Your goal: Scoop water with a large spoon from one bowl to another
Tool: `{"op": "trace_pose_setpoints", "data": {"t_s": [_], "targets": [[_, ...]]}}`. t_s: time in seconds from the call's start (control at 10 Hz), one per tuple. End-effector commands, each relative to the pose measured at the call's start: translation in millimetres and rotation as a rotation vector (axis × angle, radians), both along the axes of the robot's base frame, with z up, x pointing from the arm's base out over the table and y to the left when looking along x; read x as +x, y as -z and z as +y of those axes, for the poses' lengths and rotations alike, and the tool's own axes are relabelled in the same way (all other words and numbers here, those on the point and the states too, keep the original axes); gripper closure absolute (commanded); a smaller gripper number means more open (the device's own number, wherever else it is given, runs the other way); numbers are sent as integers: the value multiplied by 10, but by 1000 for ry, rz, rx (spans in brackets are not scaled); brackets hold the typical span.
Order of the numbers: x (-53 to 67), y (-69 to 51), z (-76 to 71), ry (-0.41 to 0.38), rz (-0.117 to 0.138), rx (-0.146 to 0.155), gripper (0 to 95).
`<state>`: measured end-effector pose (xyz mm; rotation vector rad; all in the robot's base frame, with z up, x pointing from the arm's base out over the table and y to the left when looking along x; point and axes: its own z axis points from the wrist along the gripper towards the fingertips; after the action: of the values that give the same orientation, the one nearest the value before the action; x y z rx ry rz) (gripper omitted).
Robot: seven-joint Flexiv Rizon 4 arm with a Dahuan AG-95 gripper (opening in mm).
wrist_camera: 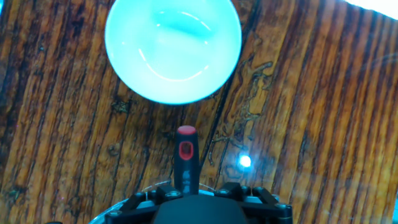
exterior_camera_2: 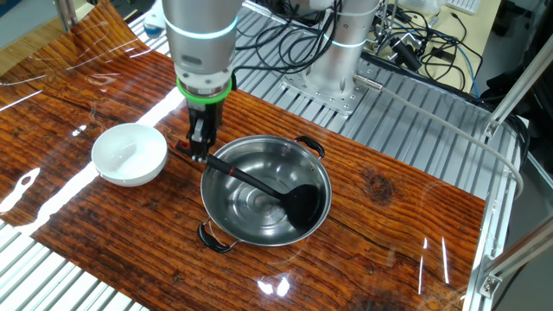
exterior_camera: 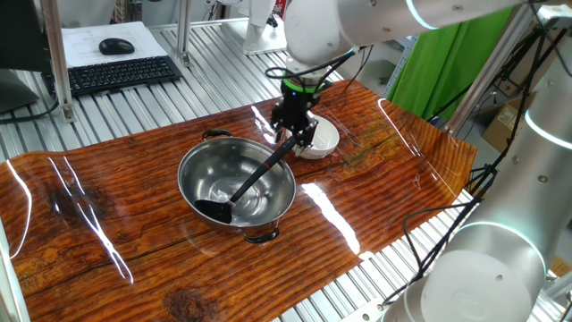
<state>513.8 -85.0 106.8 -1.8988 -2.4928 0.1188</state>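
In one fixed view, a wood-grain table (exterior_camera: 134,224) holds a shiny steel bowl (exterior_camera: 237,186) with two small loop handles. A black ladle (exterior_camera: 246,183) slants down into it, its round scoop resting low against the bowl's inner wall on the near-left side. The slim handle rises up and to the right, over the rim, into the gripper (exterior_camera: 295,132). The gripper is clenched on the upper part of the handle, above the gap between the steel bowl and a small white bowl (exterior_camera: 320,139) just behind it. A keyboard (exterior_camera: 123,73) and mouse (exterior_camera: 116,46) sit on the metal bench beyond the table.

In the other fixed view, the gripper (exterior_camera_2: 200,145) hangs straight down beside the steel bowl's (exterior_camera_2: 266,192) left rim, between it and the white bowl (exterior_camera_2: 130,154). The ladle (exterior_camera_2: 268,188) runs from the fingers down to the right, its scoop lying inside the bowl on the right side. Water cannot be made out.

In the hand view, the ladle's handle end (wrist_camera: 186,155), with a red mark, sticks out past the gripper body toward the white bowl (wrist_camera: 173,50), which sits apart from it. The fingertips are hidden.
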Motion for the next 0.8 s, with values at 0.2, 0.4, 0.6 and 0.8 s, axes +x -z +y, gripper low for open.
{"op": "trace_pose_setpoints", "data": {"t_s": [0.2,0.4,0.6,0.8], "targets": [[22,61,21,6,-4,-12,380],[30,90,-7,-3,-6,-13,380],[34,118,-51,-5,-13,-10,380],[40,143,-49,-2,-17,-15,380]]}}
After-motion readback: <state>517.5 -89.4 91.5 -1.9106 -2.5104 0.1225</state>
